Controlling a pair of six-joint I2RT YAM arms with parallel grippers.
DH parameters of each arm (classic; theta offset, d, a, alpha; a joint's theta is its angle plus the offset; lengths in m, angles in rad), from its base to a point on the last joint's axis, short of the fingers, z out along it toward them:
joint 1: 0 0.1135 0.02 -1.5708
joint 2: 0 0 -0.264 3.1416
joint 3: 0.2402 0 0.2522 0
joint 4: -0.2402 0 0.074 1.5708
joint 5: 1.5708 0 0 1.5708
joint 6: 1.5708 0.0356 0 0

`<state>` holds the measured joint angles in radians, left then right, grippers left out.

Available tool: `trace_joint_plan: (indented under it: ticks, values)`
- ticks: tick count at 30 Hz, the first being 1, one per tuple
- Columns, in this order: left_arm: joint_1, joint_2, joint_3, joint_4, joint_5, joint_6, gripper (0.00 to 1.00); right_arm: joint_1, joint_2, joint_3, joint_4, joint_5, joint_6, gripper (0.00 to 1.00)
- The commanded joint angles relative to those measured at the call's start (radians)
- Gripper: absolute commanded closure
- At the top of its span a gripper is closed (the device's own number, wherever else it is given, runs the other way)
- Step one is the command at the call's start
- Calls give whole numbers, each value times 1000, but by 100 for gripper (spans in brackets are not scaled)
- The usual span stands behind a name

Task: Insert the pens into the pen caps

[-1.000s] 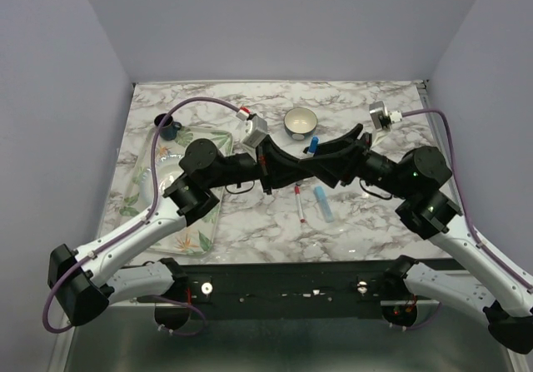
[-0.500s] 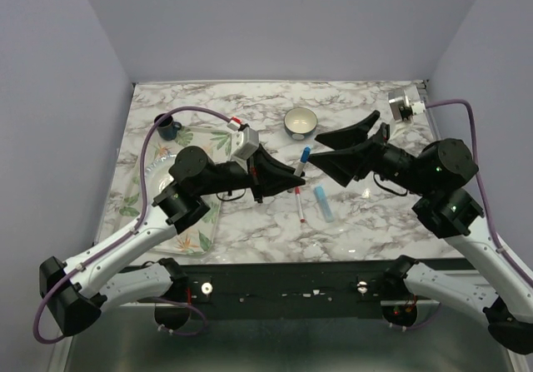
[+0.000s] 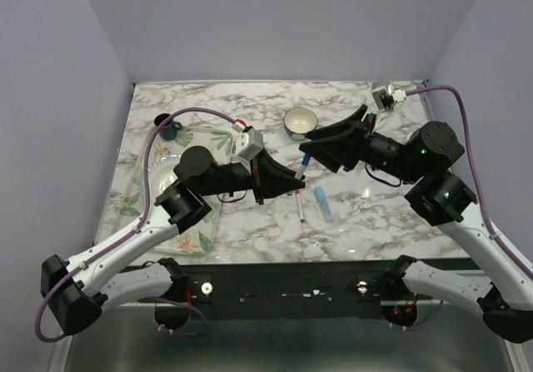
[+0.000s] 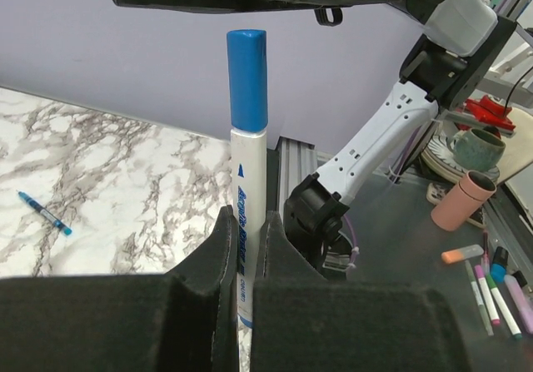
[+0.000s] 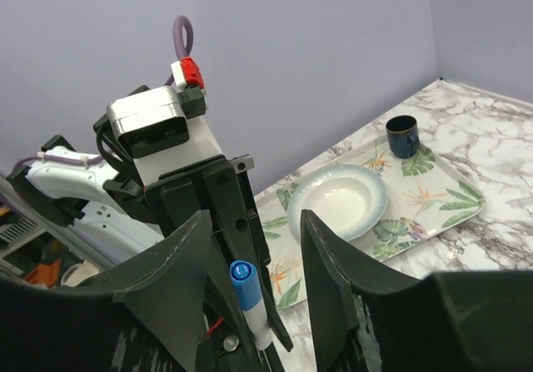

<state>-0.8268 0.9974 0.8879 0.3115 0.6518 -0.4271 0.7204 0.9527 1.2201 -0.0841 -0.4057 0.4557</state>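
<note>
My left gripper [image 3: 290, 181] is shut on a white pen with a blue cap [image 3: 305, 158] and holds it above the table, capped end toward the right arm. In the left wrist view the pen [image 4: 247, 147] stands upright between my closed fingers [image 4: 218, 247]. My right gripper [image 3: 315, 149] is open, and its jaws stand just beyond the capped end without touching it. The pen also shows in the right wrist view [image 5: 250, 301]. A white pen with a red tip [image 3: 298, 205] and a pale blue marker [image 3: 323, 203] lie on the table below. No loose caps show.
A small white bowl [image 3: 301, 121] stands behind the grippers. A leaf-patterned tray [image 3: 193, 237] at the left holds a white plate [image 5: 341, 199] and a dark mug [image 3: 166, 126]. A small blue pen [image 4: 42, 212] lies on the marble in the left wrist view.
The grippers were joined, then my right gripper opened and drew back to the right. It has now moved left again, just beyond the capped end. The left gripper still holds the pen.
</note>
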Motion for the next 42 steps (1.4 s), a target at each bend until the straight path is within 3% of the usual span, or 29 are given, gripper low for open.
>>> trace_joint_plan:
  ticks: [1, 13, 18, 23, 30, 38, 42]
  values:
    - [-2, 7, 0, 3, 32, 2, 100, 5, -9, 1, -6, -4, -20, 46]
    - [-2, 26, 16, -5, 40, -6, 100, 11, -31, -73, 17, -10, -3, 46]
    - [-2, 26, 13, -5, 40, -9, 100, 14, -35, -88, 37, -13, 5, 60]
    - [-3, 29, 16, -5, 42, -16, 100, 16, -45, -129, 63, -16, 15, 67]
    - [-1, 44, 55, 49, 45, -122, 100, 28, -72, -229, 115, -28, 21, 99]
    - [2, 64, 120, 135, 92, -235, 100, 33, -114, -310, 87, -94, -23, 99]
    - [2, 64, 181, 42, 51, -182, 100, 34, -109, -314, 15, -151, 11, 99]
